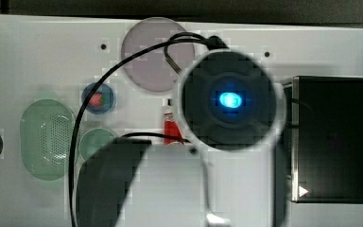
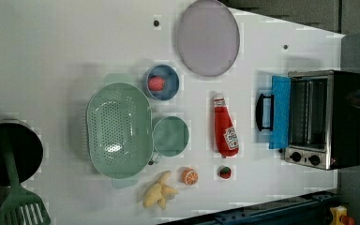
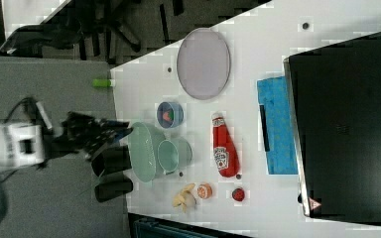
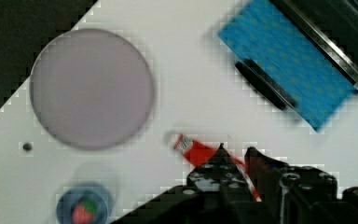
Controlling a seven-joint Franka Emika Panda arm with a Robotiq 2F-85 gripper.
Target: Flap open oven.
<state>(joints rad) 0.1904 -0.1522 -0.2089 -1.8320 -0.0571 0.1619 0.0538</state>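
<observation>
- Closest to my wrist camera is the claw (image 4: pixel 235 156): its black fingers stand close together with a thin gap between them, gripping nothing, held above the tabletop (image 4: pixel 186 93).
- Just beyond the fingertips I see the red ketchup bottle (image 4: pixel 193 150) lying flat.
- Around 8 o'clock from the claw sits a small blue bowl (image 4: pixel 85 207) with a strawberry inside; the round grey plate (image 4: pixel 92 87) lies toward 10 o'clock.
- Farthest, about 1 o'clock, is the oven (image 4: pixel 340 28). Its blue-tinted flap door (image 4: pixel 286 60) lies dropped flat, black bar handle facing up.
- In the left view the oven (image 2: pixel 330 119) stands at the tabletop's 3 o'clock edge, door (image 2: pixel 280 111) down toward the ketchup bottle (image 2: pixel 225 131), cavity exposed, two black knobs (image 2: pixel 305 158) on the silver front.
- Well apart from it there, a green colander (image 2: pixel 118 129) sits around 9 o'clock.
</observation>
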